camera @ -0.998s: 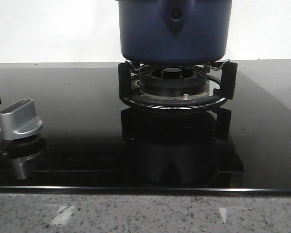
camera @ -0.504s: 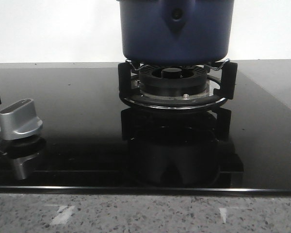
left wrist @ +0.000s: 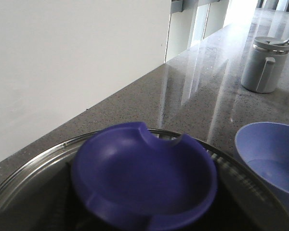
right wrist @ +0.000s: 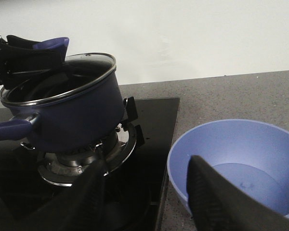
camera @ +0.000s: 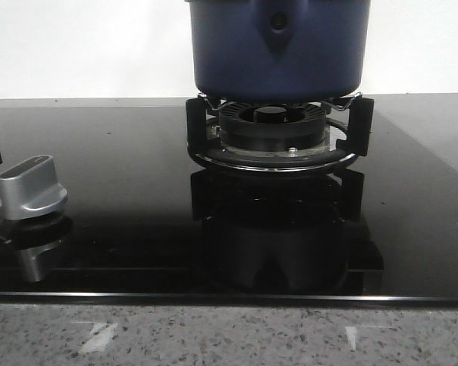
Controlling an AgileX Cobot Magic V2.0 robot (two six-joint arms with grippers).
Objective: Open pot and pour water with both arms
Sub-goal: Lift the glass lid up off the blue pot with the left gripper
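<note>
One blue bowl beside pot (on burner); right claw spread, empty; left claw over pot, holding blue item.

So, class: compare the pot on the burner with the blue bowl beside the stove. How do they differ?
The pot is dark navy; the bowl is paler blue. The pot has straight walls and a handle; the bowl flares and shows none. The pot sits on the burner under a glass lid; the bowl stands open on the counter. Both are round.
</note>
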